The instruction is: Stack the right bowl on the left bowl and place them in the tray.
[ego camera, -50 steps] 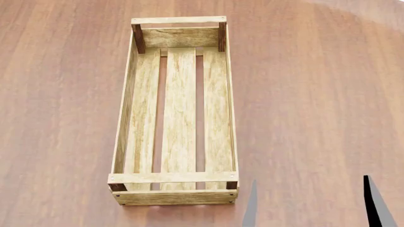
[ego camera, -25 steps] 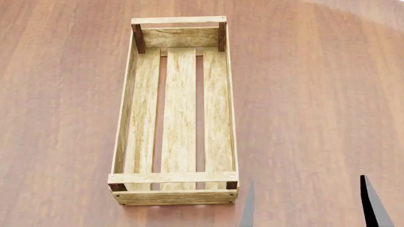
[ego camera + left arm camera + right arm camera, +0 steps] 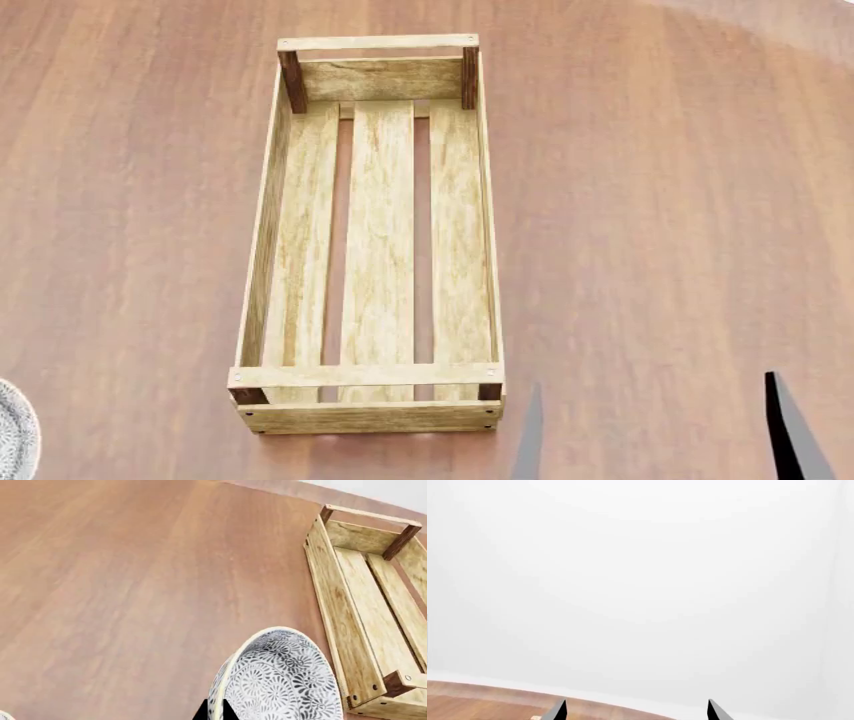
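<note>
Since half a second ago, a sliver of patterned bowl (image 3: 14, 445) has come into the head view at its lower left edge, where only bare wood showed before; the tray and the right gripper's two dark tips have hardly shifted.

Largest is the wooden table (image 3: 667, 200), filling the head view. On it lies the tray (image 3: 266, 250), a long light-wood crate with three bottom slats and dark corner posts, holding nothing.

The left wrist view shows what the head view barely catches: the bowl (image 3: 277, 680), grey-white with a dense floral pattern inside, tilted up on its edge rather than sitting flat, near the tray's (image 3: 337, 625) long side. Two dark fingertips (image 3: 212, 712) of the left gripper show, one on each side of the bowl's rim; I cannot tell from this whether the claw is clenched on the rim or loose. A pale scrap at that view's corner is too small to name.

The right gripper (image 3: 654, 440) shows in the head view as two pointed tips standing well apart, released, with bare table between them, near the tray's close corner. The right wrist view (image 3: 637, 710) confirms the spread tips and otherwise sees mostly white wall, a strip of table below.
</note>
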